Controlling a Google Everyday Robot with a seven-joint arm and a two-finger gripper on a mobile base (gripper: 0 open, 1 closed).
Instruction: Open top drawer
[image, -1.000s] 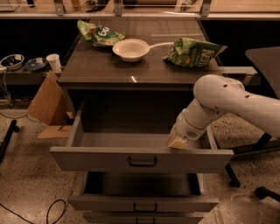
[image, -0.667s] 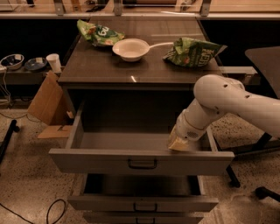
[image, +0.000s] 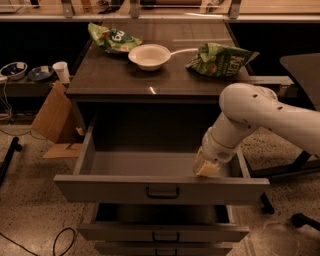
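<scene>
The top drawer (image: 100, 189) is a wide grey drawer, pulled far out of the cabinet, with a dark bar handle (image: 162, 192) at the centre of its front. Its inside looks empty. My white arm comes in from the right and bends down into the drawer's right side. My gripper (image: 206, 167) is at the arm's tan end, just behind the drawer front near its right corner, well to the right of the handle.
Two lower grey drawers (image: 125, 232) sit slightly out below. On the cabinet top (image: 110, 80) are a white bowl (image: 149, 55) and two green chip bags (image: 222, 59). Cardboard (image: 52, 115) leans at the left. A cable (image: 60, 240) lies on the floor.
</scene>
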